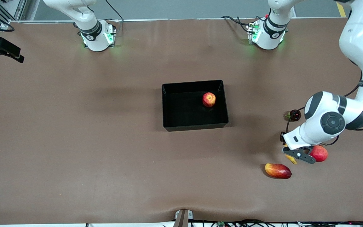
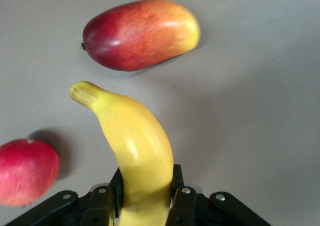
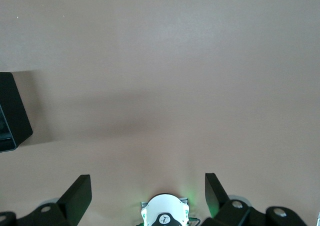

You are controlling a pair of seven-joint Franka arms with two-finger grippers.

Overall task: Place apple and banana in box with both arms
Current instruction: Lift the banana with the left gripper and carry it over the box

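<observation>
Apple (image 1: 209, 99) already sits in the black box (image 1: 169, 107) at mid-worktop, toward the corner nearer the left arm's base. Half the job looks done.

Left end effector (image 2: 147, 201) is clamped on the banana (image 2: 135, 146), low over the worktop (image 1: 74, 142) at the left arm's end, well apart from the box. Fingers (image 2: 185, 198) pinch it near the middle; the fruit sticks out on both sides of them, stem tip free. A mango (image 2: 140, 34) lies just off that tip, nearer the front camera. A plain red fruit (image 2: 25, 171) sits just beside the end effector. A small dark round fruit (image 1: 295, 115) lies nearby, farther from the front camera.

Right end effector (image 3: 147, 196) spread wide, empty, over bare worktop near its own base; a box corner shows at the edge of its view. That arm waits.

Handling judgement: banana is light, smooth-skinned, curved, somewhat soft. An end grip may let it pivot or droop; a hold near the middle is steadier. Squeeze gently to avoid bruising. Lift clear of the mango before carrying.
</observation>
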